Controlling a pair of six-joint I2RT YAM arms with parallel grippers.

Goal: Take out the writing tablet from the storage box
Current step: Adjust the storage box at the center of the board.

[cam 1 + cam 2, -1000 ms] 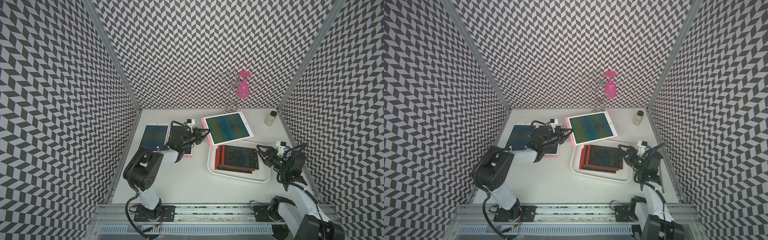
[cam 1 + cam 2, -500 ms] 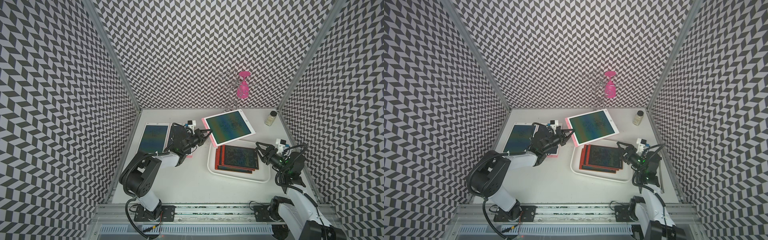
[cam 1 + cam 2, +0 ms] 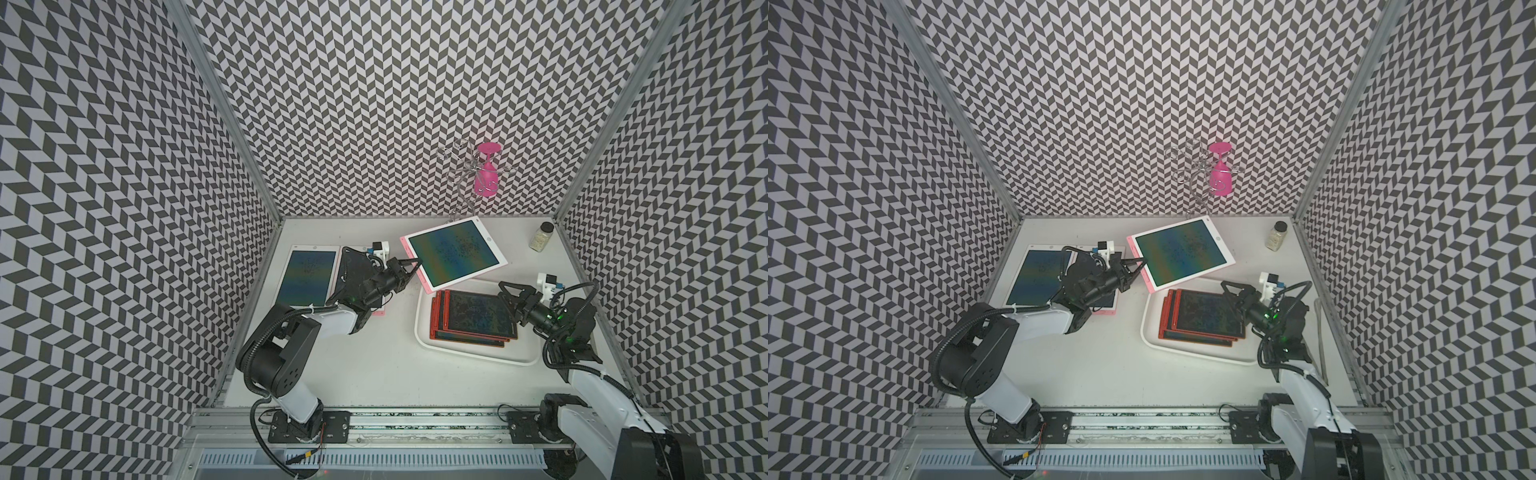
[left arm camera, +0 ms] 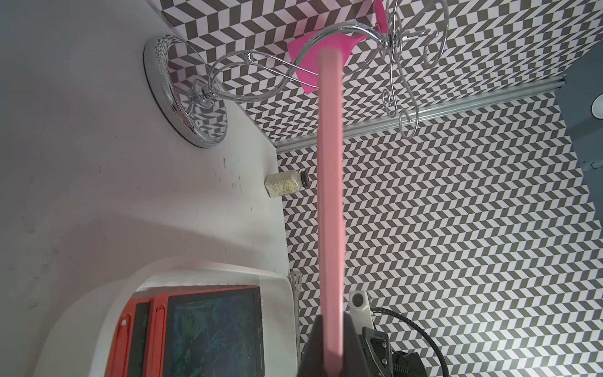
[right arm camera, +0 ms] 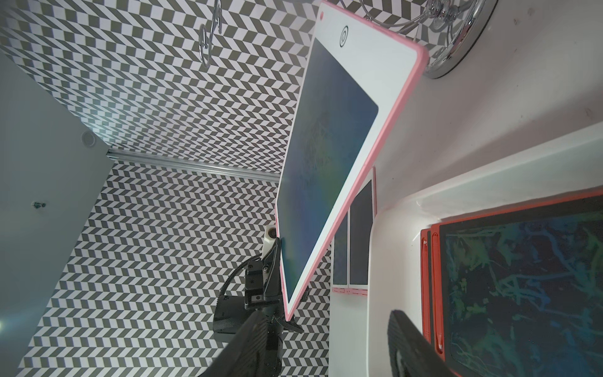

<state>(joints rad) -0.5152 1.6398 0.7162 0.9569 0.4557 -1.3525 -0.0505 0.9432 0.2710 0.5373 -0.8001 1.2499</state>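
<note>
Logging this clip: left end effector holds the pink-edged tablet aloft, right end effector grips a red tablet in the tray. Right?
No: the right end effector is open, gripping nothing, near the red tablets in the tray; the right wrist view shows it. The rest stands.

Both top views look down from high over front edge of table (image 3: 374, 370), sharing whole scene. L wrist cam sights close along writing tablet (image 4: 330, 196) twd back-right corner; R wrist cam faces left wall over storage box (image 5: 352, 310).
</note>
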